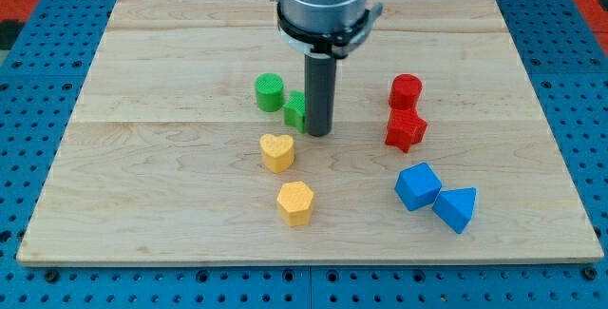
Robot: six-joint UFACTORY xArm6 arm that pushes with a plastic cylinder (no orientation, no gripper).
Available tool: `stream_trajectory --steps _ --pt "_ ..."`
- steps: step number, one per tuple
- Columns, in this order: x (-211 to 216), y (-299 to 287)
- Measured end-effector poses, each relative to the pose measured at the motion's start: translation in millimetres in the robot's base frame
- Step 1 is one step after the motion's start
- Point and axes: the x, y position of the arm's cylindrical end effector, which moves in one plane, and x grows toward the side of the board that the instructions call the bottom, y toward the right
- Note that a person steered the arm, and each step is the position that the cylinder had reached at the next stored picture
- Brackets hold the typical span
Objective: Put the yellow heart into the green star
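Observation:
The yellow heart (277, 151) lies near the middle of the wooden board (142, 157). The green star (295, 110) sits just above and to the right of it, partly hidden behind my rod. My tip (317, 134) rests on the board right beside the green star, on its right, and up and to the right of the yellow heart. A small gap separates the heart from the star.
A green cylinder (270, 91) stands left of the star. A yellow hexagon (295, 202) lies below the heart. A red cylinder (406, 91) and a red star (406, 130) sit at the right. A blue cube (417, 186) and a blue triangle (457, 208) are lower right.

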Motion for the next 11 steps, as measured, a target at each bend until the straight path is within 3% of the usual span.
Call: stream_trajectory --steps 2,4,6,10,11 --pt "-22.6 -35.2" --pt "40.9 53.8" --pt "71.6 -18.3" --pt "33.9 -96.5" --pt "12.9 -88.0"
